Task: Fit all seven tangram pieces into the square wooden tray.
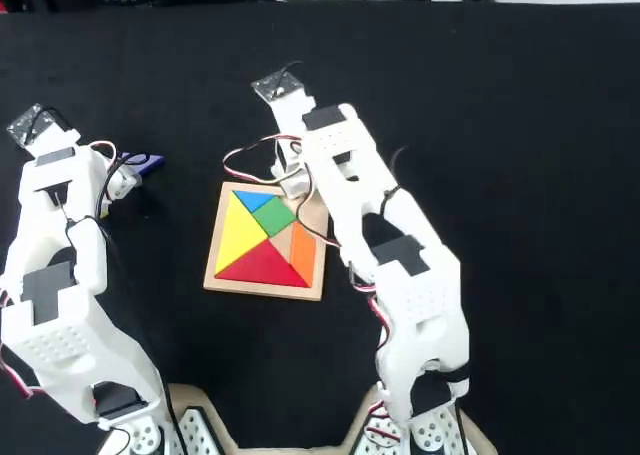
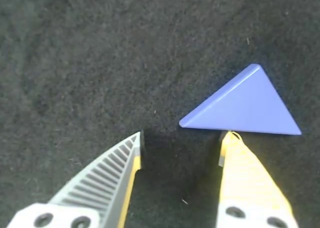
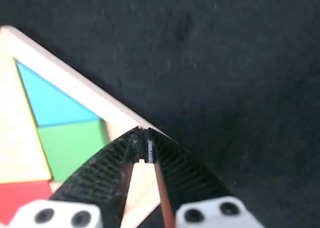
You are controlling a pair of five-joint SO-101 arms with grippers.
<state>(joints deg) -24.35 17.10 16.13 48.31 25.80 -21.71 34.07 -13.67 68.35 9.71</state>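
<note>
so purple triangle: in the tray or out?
Out. The purple triangle lies on the black cloth by the open left gripper, well apart from the tray.

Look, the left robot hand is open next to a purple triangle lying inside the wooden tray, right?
Not quite. The left gripper is open next to the purple triangle, but the triangle lies on the black table, outside the wooden tray. The high view shows it well apart from the tray.

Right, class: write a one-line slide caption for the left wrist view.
Left gripper open over the black table, blue triangle by one fingertip.
</note>
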